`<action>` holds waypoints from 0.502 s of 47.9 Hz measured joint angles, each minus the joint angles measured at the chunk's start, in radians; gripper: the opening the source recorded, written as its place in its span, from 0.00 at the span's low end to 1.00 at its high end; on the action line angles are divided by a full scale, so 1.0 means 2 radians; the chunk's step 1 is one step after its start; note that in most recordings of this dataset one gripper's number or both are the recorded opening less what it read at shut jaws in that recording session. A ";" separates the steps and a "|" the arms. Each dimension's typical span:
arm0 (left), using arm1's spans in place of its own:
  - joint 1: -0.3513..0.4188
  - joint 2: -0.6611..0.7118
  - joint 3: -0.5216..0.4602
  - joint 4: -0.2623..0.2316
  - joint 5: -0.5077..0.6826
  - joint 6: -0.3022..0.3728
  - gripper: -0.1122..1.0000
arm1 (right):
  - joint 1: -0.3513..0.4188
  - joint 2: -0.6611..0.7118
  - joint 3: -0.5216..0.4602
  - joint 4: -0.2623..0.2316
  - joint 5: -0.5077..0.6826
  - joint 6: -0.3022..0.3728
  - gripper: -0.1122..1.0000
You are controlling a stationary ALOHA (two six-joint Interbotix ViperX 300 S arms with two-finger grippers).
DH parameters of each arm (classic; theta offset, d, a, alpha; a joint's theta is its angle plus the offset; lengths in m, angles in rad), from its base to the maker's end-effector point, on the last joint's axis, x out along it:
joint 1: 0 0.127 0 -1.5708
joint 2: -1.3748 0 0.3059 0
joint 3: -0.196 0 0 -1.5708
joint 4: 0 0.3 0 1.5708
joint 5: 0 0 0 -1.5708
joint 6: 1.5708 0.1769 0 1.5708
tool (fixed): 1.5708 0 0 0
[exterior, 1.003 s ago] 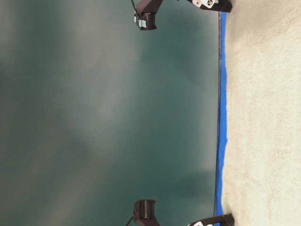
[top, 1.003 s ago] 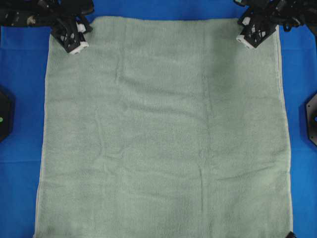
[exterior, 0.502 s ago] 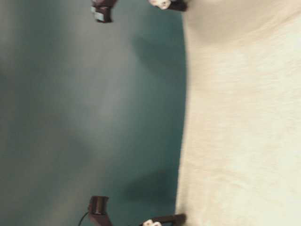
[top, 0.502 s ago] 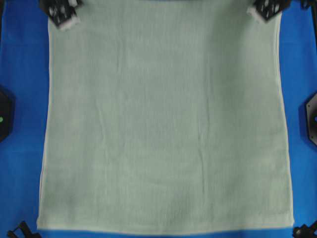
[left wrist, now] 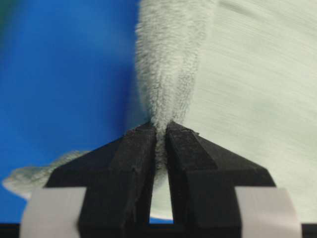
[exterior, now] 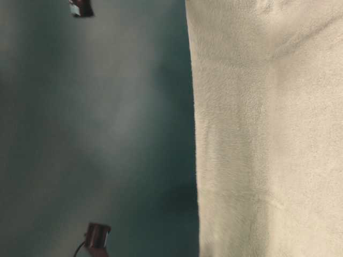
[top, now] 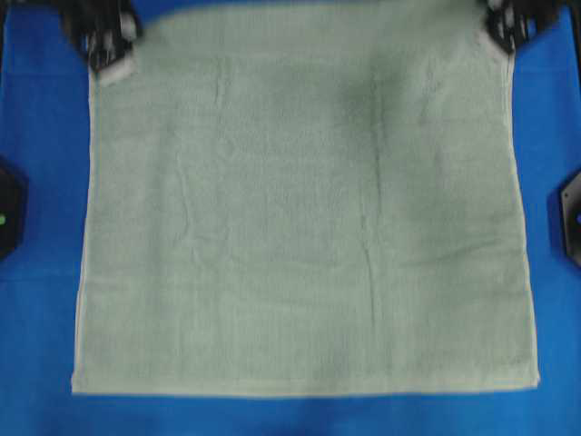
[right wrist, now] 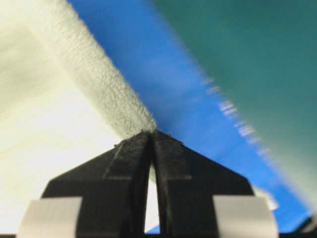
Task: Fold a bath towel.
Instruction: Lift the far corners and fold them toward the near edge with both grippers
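Observation:
The pale sage-green bath towel hangs lifted by its two far corners, and its near hem shows across the bottom of the overhead view. My left gripper is shut on the far left corner; in the left wrist view the terry cloth is pinched between the black fingers. My right gripper is shut on the far right corner, where the towel edge runs into the closed fingers. In the table-level view the towel fills the right half as a raised sheet.
A bright blue cloth covers the table around the towel. Black arm bases stand at the left edge and the right edge. A teal backdrop lies behind.
Both grippers have moved toward the far edge and upward with the towel corners. The towel's near hem has come into the overhead view and slid away from the near edge.

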 measured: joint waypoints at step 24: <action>-0.380 -0.070 0.109 -0.012 -0.015 -0.344 0.14 | 0.434 -0.097 0.124 0.091 0.028 0.341 0.12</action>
